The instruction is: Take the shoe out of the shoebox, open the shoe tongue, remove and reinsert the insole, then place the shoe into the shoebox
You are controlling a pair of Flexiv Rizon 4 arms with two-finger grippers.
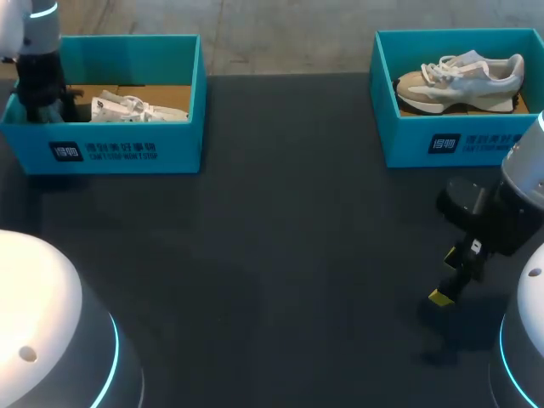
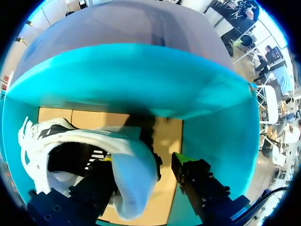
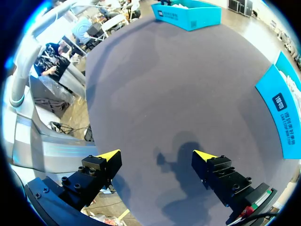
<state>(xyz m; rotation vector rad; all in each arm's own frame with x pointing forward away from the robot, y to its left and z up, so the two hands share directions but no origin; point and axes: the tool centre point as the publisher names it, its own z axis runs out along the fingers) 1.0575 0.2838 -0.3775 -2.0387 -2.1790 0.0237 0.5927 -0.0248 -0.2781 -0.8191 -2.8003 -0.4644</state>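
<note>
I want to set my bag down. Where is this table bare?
The wide dark table between the left shoebox and right shoebox is bare, up to the right end effector hovering near the front. Both boxes are crowded: white shoe plus left end effector in one, sneaker in the other.

From my station, the table [image 1: 280,238] shows as a dark, matte surface that fills most of the head view. Two things stand directly on it. Both are teal and open-topped, with a dark mark and pale print on the wall facing me. The first shoebox [image 1: 127,149] sits at about ten o'clock, close to the table's far edge. The second shoebox [image 1: 459,144] sits at about two o'clock, also by the far edge, with its three o'clock end cut off by my view. The two are well apart, with dark table surface between them.
</note>
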